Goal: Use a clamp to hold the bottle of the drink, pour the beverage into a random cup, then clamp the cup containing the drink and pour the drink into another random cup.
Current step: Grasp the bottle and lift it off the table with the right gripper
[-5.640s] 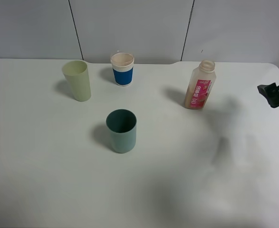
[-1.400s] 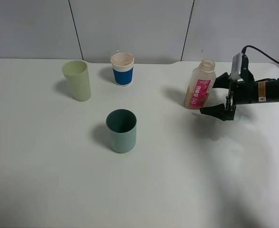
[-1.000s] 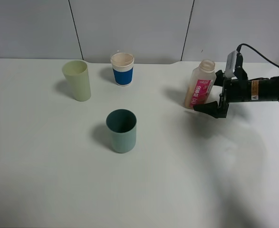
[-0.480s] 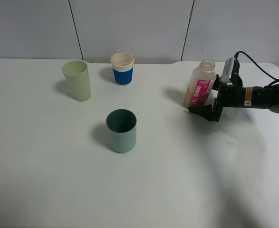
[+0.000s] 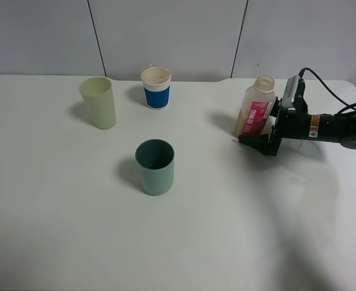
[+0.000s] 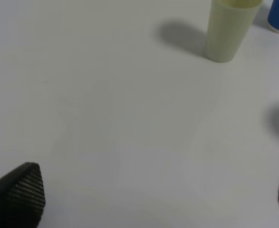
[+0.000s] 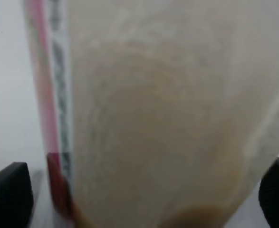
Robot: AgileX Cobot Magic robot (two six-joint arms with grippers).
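One bottle [image 5: 256, 112] upright, mouth up, long axis vertical

a plain white desk [image 5: 74, 230] carries four things, all upright and well apart from one another. a dark teal cup [image 5: 155, 167] stands near the middle of the desk, mouth open. farther back from the teal cup and off to its left stands a taller pale green cup [image 5: 99, 102]. almost straight behind the teal cup, nearest the desk's back edge, stands a paper cup [image 5: 156, 88] with a blue sleeve. to the right of the teal cup and somewhat farther back stands a clear plastic bottle [image 5: 256, 109], uncapped, with a pink label and a pale beige drink inside. each thing throws a soft shadow leftward onto the desk surface.
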